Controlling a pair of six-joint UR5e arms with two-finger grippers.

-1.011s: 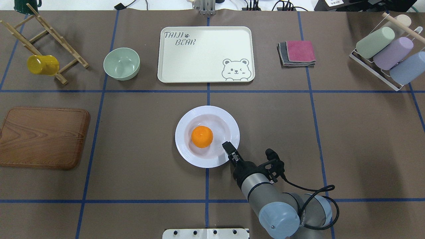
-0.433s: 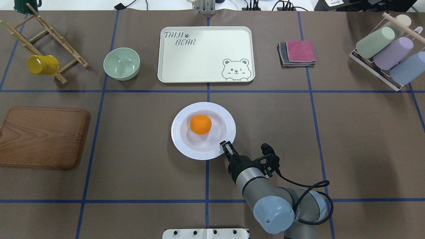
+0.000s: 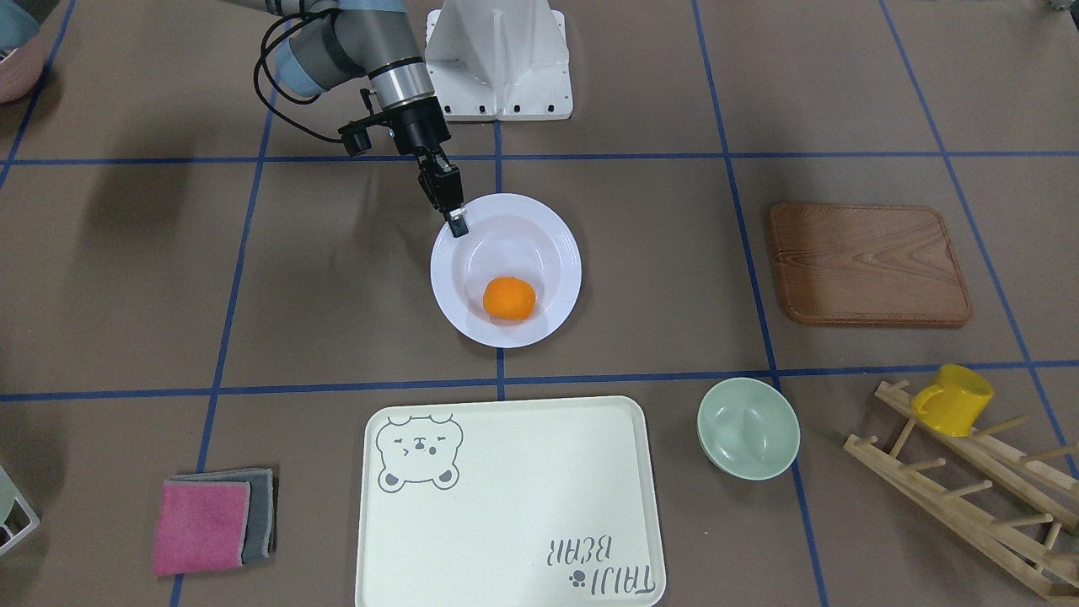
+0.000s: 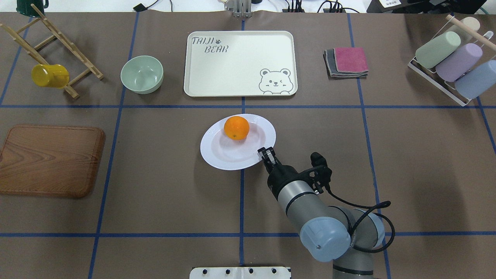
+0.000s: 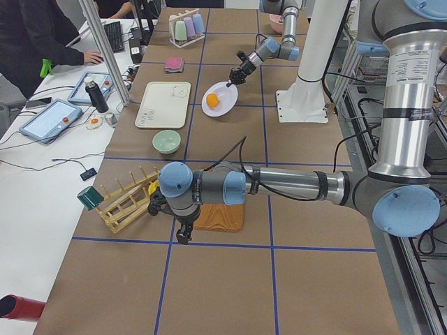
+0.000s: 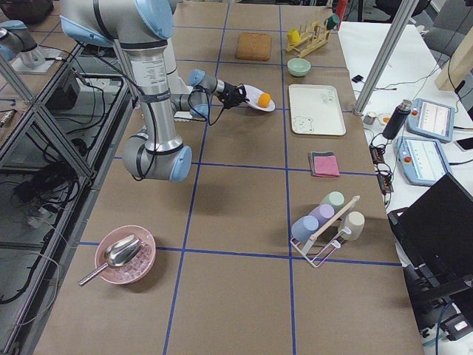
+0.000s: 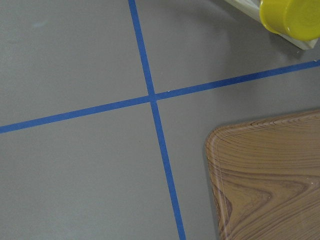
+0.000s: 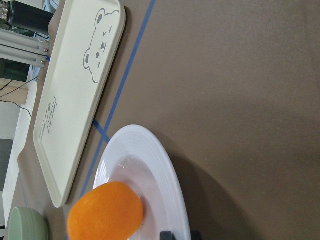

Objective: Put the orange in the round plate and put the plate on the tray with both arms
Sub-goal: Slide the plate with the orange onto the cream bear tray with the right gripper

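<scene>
The round plate hangs tilted just above the table, its near-right rim pinched in my right gripper, which is shut on it. Inside it, the orange rests against the far rim, toward the tray. The front view shows the same grip on the plate, with the orange on the tray side. In the right wrist view the orange lies in the plate. My left gripper hangs by the wooden board; whether it is open or shut I cannot tell.
A pale green bowl stands left of the tray, and folded cloths lie to its right. The wooden board lies at the left. A yellow mug hangs on a wooden rack, and a cup rack stands far right.
My right gripper has carried the plate toward the tray and raised its near rim. The plate now tilts, and the orange has rolled from the centre to the far rim.
</scene>
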